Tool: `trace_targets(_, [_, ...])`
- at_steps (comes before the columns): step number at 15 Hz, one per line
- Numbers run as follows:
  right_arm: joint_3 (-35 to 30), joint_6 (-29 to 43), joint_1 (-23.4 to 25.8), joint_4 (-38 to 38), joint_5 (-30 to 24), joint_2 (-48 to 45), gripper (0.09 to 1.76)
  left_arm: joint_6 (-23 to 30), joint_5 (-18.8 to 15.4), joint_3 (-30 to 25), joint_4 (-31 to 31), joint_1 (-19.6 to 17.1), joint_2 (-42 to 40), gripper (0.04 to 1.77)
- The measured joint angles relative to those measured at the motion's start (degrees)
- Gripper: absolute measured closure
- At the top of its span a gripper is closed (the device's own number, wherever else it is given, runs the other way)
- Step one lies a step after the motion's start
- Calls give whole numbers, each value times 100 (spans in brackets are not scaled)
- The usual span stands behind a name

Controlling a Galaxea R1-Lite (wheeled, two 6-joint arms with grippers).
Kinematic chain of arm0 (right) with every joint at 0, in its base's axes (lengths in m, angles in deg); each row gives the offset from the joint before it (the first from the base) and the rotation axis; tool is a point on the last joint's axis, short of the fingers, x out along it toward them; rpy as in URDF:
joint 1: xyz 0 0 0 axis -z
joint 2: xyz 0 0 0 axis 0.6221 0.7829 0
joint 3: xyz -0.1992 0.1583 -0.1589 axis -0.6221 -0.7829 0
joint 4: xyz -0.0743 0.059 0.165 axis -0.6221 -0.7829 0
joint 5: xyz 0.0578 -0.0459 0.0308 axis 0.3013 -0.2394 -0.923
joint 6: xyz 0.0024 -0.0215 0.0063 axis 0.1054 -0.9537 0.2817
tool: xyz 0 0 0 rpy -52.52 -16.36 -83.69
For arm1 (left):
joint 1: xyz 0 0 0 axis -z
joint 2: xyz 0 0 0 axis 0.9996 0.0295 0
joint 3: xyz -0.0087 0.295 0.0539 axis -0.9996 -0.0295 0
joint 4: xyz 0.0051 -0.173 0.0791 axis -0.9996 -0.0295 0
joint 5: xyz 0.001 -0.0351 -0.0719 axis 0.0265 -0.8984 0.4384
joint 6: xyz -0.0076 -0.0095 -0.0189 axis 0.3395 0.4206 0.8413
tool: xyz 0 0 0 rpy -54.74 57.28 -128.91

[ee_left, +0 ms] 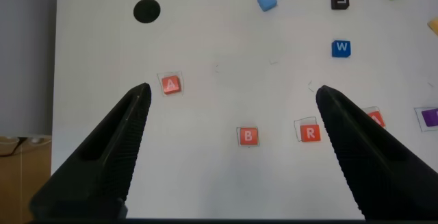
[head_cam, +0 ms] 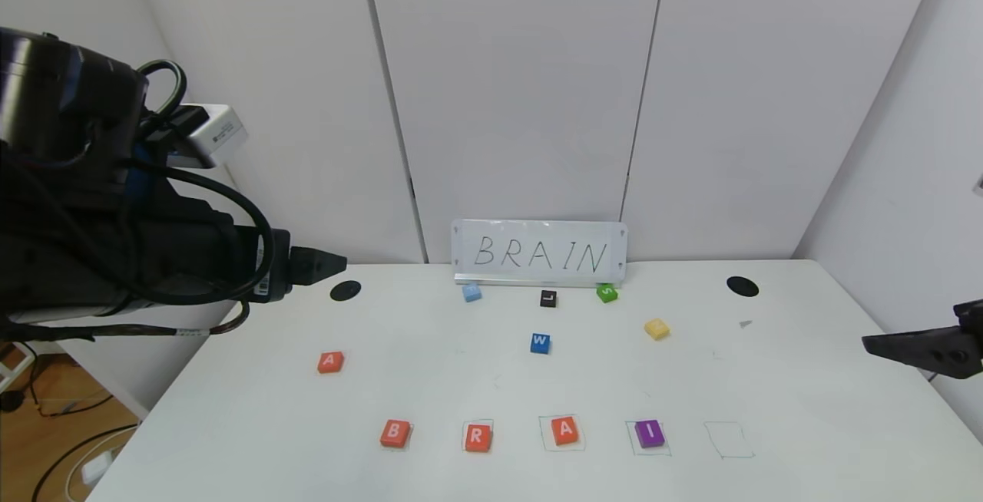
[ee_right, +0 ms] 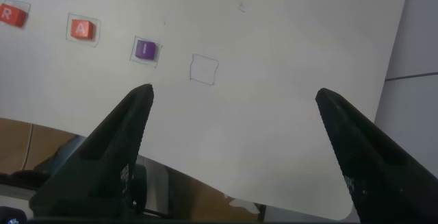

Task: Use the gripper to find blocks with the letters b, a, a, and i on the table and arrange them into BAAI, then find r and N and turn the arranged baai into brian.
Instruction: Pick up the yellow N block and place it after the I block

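The left hand [head_cam: 319, 262] is a black pointed claw behind looped black cables and a white-labelled housing.

A white rectangular sign board [head_cam: 539, 253] with the hand-lettered word BRAIN stands upright at the far edge of the work surface, against the white panelled wall [head_cam: 507, 87]. Just in front of the sign lie three small square blocks in a loose row: a light-blue block [head_cam: 471, 292] below the sign's left end, a black block with a white letter L [head_cam: 547, 299] near its middle, and a green block with a white letter S [head_cam: 607, 293] below its right end. A blue block with a white letter W [head_cam: 540, 343] lies nearer, apart from the row. Wooden flooring with loose cables [head_cam: 54, 440] shows at lower left.
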Motion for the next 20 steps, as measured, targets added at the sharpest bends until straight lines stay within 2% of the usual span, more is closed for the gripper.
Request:
trace_targets(6, [708, -68, -38, -518, 6, 535, 14, -35, -6, -23, 0, -16, -9, 9])
trace_targets(9, [914, 167, -71, -602, 56, 881, 14, -35, -5, -28, 0, -22, -4, 9])
trace_targets(12, [1069, 1006, -149, -603, 138, 1221, 14, -38, -2, -28, 5, -27, 16, 9])
trace_targets(15, [1242, 2035, -368, -569, 625, 1624, 14, -35, 0, -28, 6, -24, 30, 9])
trace_targets(20, [1668, 3274, -600, -532, 694, 2192, 14, -35, 0, -32, 6, -27, 41, 9])
